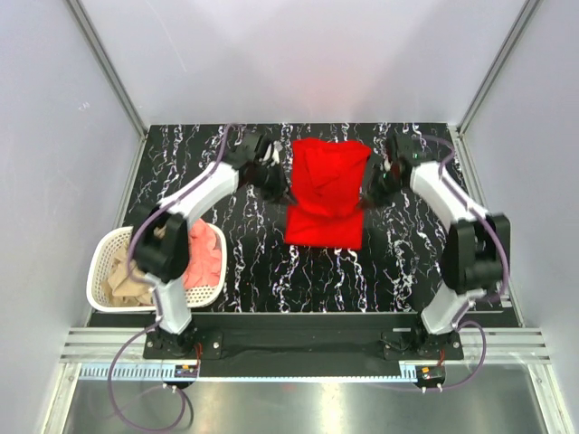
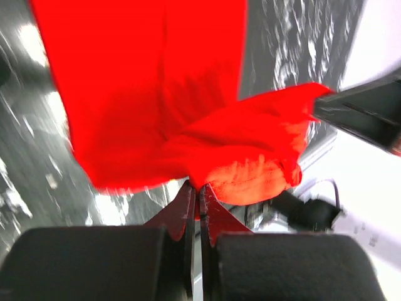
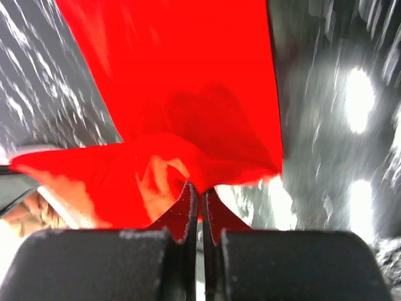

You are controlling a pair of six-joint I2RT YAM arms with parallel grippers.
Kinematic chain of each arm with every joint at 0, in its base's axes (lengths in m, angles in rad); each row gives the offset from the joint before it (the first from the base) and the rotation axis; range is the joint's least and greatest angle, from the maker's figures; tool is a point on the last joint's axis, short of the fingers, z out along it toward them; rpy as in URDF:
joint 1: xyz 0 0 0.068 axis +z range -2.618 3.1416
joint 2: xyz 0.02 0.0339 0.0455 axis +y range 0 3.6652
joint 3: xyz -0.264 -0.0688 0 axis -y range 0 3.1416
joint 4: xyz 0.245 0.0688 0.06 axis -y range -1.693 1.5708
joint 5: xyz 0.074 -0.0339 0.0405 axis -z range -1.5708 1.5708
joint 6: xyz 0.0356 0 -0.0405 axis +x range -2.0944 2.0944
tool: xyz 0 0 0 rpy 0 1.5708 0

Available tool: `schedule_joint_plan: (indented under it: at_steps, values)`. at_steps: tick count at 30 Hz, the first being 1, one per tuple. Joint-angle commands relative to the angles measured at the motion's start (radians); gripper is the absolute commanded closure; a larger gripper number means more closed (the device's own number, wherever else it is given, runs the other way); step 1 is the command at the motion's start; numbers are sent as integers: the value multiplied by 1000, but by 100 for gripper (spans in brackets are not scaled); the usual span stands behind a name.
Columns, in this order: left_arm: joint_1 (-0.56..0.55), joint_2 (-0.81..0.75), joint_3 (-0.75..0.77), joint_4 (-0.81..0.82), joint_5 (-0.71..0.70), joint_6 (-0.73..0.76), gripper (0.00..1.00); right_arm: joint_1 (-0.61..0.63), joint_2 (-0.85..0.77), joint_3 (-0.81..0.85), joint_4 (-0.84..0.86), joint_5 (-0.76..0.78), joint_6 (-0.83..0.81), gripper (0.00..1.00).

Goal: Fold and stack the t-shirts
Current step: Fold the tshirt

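The bright red t-shirt (image 1: 326,185) lies partly folded, side edges lifted.

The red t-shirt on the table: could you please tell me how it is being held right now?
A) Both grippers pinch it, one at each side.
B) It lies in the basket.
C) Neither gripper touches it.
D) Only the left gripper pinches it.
A: the wrist views show the left gripper and the right gripper each shut on a fold of the red t-shirt, at opposite edges.

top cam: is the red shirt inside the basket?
No, the red t-shirt is out on the black table, well right of the white basket.
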Motion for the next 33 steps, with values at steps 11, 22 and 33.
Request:
schedule_joint_plan:
  at_steps: [11, 22, 33]
  values:
    - [93, 416, 447, -78, 89, -7, 96, -88, 477, 558, -191, -59, -203, 100]
    - [102, 293, 342, -10, 57, -30, 100, -87, 487, 588, -248, -143, -197, 100]
    - [-16, -196, -326, 30, 63, 28, 99, 65, -48, -111, -162, -123, -84, 100]
